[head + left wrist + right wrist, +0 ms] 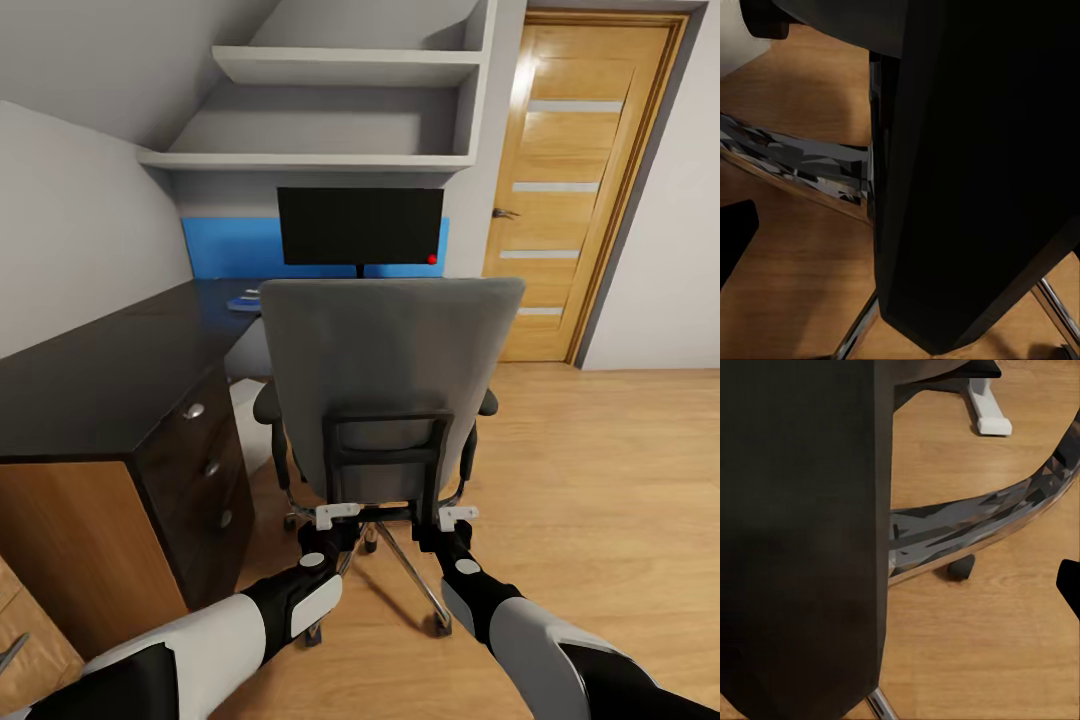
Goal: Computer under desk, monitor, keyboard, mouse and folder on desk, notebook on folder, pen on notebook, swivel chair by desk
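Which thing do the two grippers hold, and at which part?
Both the left gripper and right gripper are at the swivel chair's lower back frame; a closed hold cannot be confirmed.

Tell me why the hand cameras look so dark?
Left wrist view: the swivel chair's black frame sits very close, blocking light. Right wrist view: same dark frame, with mirror-like reflections on the chrome leg. Head view: evenly bright, desk top glossy.

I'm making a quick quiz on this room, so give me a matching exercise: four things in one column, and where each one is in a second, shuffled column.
Things:
1. monitor
2. chair
3. door
4. drawer knobs

Places:
A. far right, behind the chair
B. on the desk front, left of the chair
C. on the desk, under the shelves
D. straight ahead, both grippers at its back

Pairs: 1-C, 2-D, 3-A, 4-B
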Controlling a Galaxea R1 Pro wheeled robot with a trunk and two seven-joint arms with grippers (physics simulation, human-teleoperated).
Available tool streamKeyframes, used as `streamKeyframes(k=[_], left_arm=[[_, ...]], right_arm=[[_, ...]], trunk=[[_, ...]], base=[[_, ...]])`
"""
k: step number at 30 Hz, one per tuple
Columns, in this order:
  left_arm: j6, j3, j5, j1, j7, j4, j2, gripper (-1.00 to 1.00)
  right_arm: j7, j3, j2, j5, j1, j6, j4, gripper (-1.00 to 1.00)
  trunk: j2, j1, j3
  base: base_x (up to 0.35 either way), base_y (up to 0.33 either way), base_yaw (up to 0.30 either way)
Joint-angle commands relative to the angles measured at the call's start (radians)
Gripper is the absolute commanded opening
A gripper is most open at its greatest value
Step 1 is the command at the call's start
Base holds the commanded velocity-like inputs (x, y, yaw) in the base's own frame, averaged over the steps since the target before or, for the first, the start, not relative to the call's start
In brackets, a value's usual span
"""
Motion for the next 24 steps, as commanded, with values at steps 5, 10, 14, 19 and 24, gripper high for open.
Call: streamKeyframes(k=[5, 10, 14, 19, 24], left_arm=[[-0.007, -0.008, 0.006, -0.002, 0.003, -0.001, 0.0, 1.0], [-0.008, -0.008, 0.006, -0.002, 0.003, -0.001, 0.0, 1.0], [-0.008, -0.008, 0.006, -0.002, 0.003, -0.001, 0.0, 1.0], [-0.007, -0.008, 0.006, -0.002, 0.004, -0.001, 0.0, 1.0], [-0.007, -0.008, 0.006, -0.002, 0.004, -0.001, 0.0, 1.0]], right_arm=[[-0.005, -0.009, 0.0, 0.009, -0.001, -0.003, 0.001, 1.0], [-0.004, -0.009, 0.0, 0.009, -0.001, -0.003, 0.001, 1.0], [-0.004, -0.009, 0.0, 0.009, -0.001, -0.003, 0.001, 1.0], [-0.004, -0.009, 0.0, 0.009, -0.001, -0.003, 0.001, 1.0], [-0.004, -0.009, -0.001, 0.009, -0.001, -0.003, 0.001, 1.0]], trunk=[[0.0, 0.0, -0.001], [0.0, 0.0, -0.001], [0.0, 0.0, -0.001], [0.0, 0.0, -0.001], [0.0, 0.0, -0.001]], base=[[0.32, 0.0, 0.0], [0.32, 0.0, 0.0], [0.32, 0.0, 0.0], [0.32, 0.0, 0.0], [0.32, 0.0, 0.0]])
